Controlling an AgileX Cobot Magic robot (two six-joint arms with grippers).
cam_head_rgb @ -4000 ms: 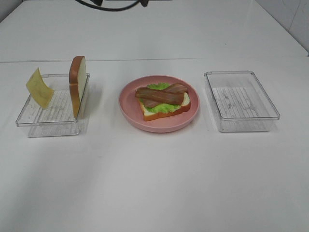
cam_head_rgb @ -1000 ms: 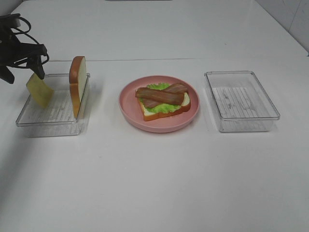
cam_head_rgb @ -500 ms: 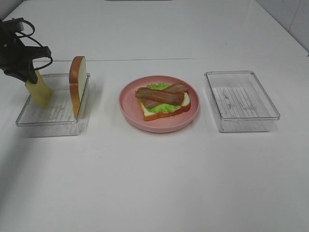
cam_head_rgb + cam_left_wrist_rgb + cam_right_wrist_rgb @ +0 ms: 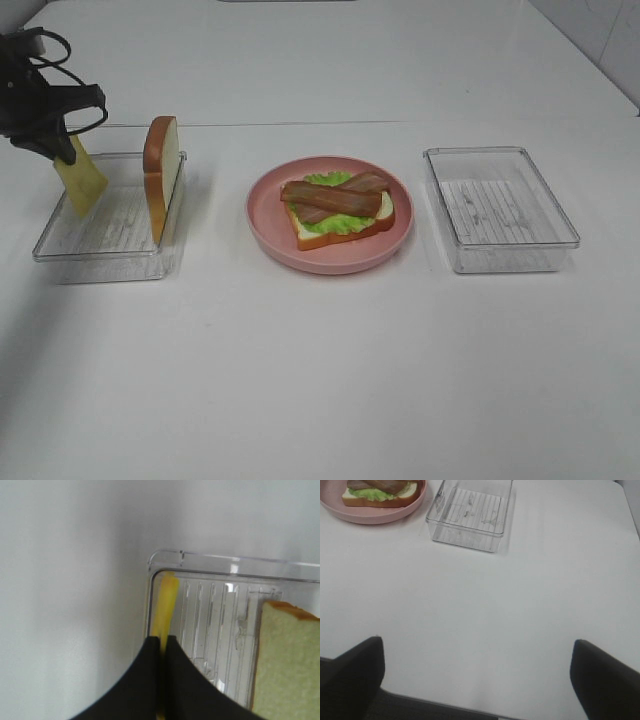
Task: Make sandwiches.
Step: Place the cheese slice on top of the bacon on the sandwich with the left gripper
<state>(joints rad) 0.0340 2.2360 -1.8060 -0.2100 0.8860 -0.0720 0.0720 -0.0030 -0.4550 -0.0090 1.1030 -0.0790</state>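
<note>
since the left gripper (image 4: 161, 642) clamps only a thin edge of the cheese slice (image 4: 168, 597), it may slip or snag the clear tray (image 4: 210, 558) when lifted. right gripper (image 4: 476, 642) gapes wide, empty.

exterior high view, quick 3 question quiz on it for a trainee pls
1. True or false: the left gripper is shut on the cheese square.
2. What lies on top of the stack on the pink plate? A) bacon strips B) the cheese square C) a fried egg
3. Fill the gap: in the high view the upright bread slice stands in the ___ tray (left or right).

Key: 1 true; 2 A; 3 left, the left tray.
</note>
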